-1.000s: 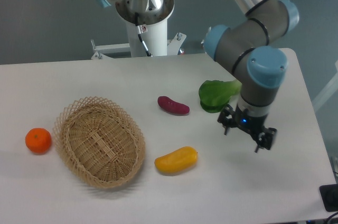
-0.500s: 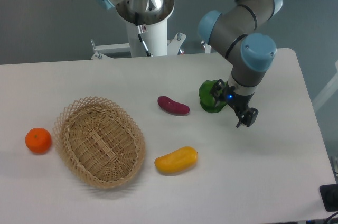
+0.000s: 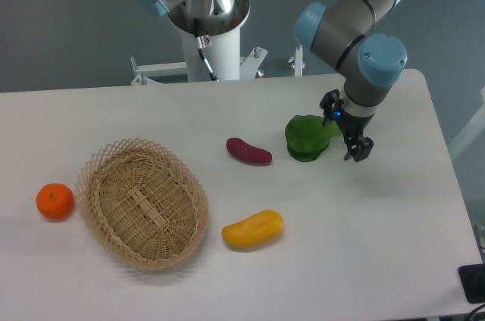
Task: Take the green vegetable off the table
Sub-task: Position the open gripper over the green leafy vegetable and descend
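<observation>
The gripper (image 3: 346, 128), fingers spread and holding nothing, hangs at the right edge of the green vegetable (image 3: 306, 137), bare table (image 3: 409, 207) beyond.

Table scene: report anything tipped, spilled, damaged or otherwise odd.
Nothing stands out. The basket sits upright and empty on the table; the orange, purple vegetable, yellow fruit and green vegetable lie intact. The gripper is beside the green vegetable.

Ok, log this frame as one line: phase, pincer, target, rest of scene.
phase: approach | pincer: open, at stalk end of green vegetable, no grasp | green vegetable: on table | others: purple vegetable, yellow fruit, basket, orange
</observation>
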You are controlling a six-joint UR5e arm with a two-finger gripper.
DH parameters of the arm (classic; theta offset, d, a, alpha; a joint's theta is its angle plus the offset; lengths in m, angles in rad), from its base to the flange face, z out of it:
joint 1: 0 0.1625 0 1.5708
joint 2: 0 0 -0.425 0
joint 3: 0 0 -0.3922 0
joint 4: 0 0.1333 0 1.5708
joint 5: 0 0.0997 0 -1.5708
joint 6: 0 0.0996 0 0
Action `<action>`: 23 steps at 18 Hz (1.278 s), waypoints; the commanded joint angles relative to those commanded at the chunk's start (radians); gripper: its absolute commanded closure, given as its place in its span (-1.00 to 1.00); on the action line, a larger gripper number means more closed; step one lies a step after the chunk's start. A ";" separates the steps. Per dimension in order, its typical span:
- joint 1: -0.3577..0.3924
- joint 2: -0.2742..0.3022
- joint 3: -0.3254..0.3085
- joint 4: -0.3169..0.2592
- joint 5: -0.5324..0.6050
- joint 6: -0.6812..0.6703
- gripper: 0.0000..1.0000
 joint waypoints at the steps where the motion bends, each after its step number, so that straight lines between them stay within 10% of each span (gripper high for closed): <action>1: -0.003 0.000 -0.014 0.003 0.009 0.002 -1.00; 19: 0.018 0.006 -0.138 0.141 0.026 -0.020 -1.00; 23: 0.014 0.000 -0.141 0.149 0.026 -0.067 -0.49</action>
